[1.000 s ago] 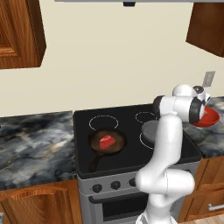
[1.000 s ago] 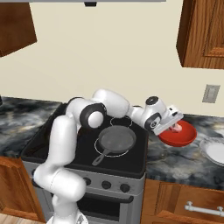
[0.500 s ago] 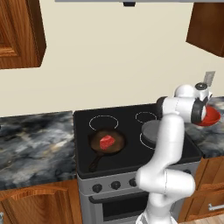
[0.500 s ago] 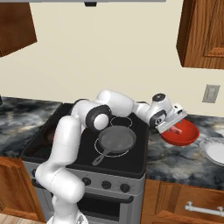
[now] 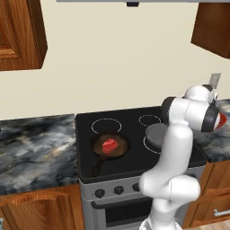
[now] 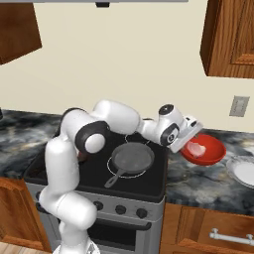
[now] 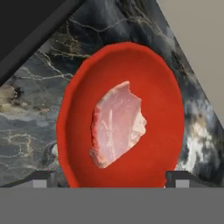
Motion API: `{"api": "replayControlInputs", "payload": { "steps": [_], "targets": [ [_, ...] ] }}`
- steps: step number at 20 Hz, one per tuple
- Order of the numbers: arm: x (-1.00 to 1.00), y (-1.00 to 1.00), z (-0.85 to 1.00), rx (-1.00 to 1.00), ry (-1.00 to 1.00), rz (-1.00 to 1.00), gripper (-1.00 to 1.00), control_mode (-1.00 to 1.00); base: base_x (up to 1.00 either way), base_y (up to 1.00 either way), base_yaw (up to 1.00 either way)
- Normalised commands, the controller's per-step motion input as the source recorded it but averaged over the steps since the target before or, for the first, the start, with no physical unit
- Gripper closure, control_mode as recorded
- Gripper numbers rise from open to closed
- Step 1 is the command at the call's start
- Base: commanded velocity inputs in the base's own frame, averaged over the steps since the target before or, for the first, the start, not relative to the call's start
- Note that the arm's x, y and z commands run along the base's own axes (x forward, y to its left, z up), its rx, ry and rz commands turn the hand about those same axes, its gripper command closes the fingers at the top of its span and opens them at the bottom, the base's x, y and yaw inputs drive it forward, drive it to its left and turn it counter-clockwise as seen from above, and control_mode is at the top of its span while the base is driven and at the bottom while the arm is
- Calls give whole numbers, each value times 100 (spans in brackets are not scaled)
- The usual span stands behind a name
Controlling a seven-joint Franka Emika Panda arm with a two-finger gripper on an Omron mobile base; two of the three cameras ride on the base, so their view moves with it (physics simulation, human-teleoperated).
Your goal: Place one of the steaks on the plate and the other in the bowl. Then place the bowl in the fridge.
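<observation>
You face a black stove set between dark marbled worktop sections. Two dark frying pans sit on its burners. Wooden cabinets hang above, and a wall outlet sits beside them.

The arm hides most of the red bowl.

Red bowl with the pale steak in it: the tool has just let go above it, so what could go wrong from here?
1. The open tool hangs close over the bowl; lifting off at a slant might clip its rim and shift it on the counter.
2. The red steak lies in the pan, far from the plate; it might slip during the long carry over the stove.
</observation>
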Motion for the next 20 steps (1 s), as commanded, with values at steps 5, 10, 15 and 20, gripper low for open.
{"api": "replayControlInputs", "payload": {
  "steps": [5, 10, 15, 20],
  "targets": [
    [-35, 73, 67, -7, 0, 4, -100, -100, 0, 0, 0],
    [-32, 96, 73, 0, 0, 0, -100, -100, 0, 0, 0],
    [-24, 100, 92, 7, -13, -3, -100, -100, 0, 0, 0],
    [-50, 81, 63, 31, -29, -8, -100, -100, 0, 0, 0]
  ]
}}
